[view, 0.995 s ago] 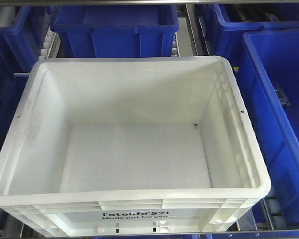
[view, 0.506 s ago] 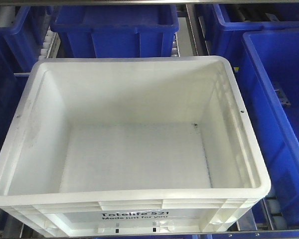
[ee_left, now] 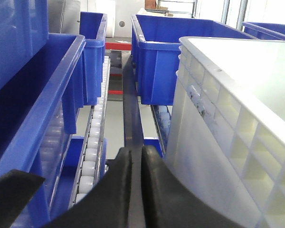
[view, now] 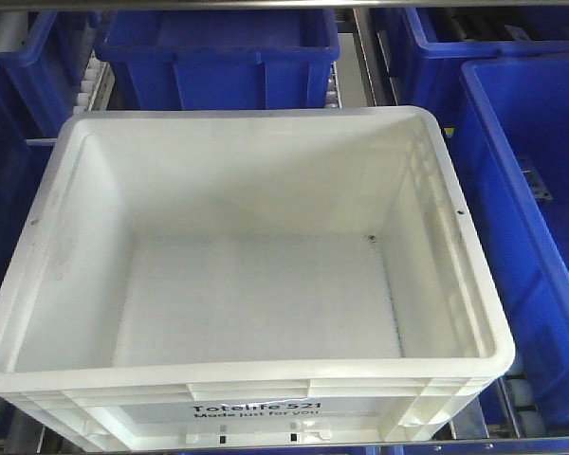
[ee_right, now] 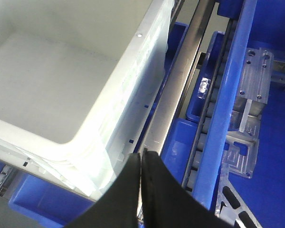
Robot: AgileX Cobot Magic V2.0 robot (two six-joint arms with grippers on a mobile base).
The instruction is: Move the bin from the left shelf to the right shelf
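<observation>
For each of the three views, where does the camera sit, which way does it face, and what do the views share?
Front view: high, looking down into the empty white bin; no robot parts show.
Left wrist: low beside the bin's left wall, facing along the roller track; left gripper shut at the bottom.
Right wrist: above the bin's right near corner, looking down; right gripper shut.
All three show the white bin and blue bins.

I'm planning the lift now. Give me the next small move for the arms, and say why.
Probably bring both arms in against the sides of the large white rectangular plastic bin. The left gripper sits shut beside its ribbed left wall, the right gripper shut off its right corner; neither visibly grips it.
</observation>
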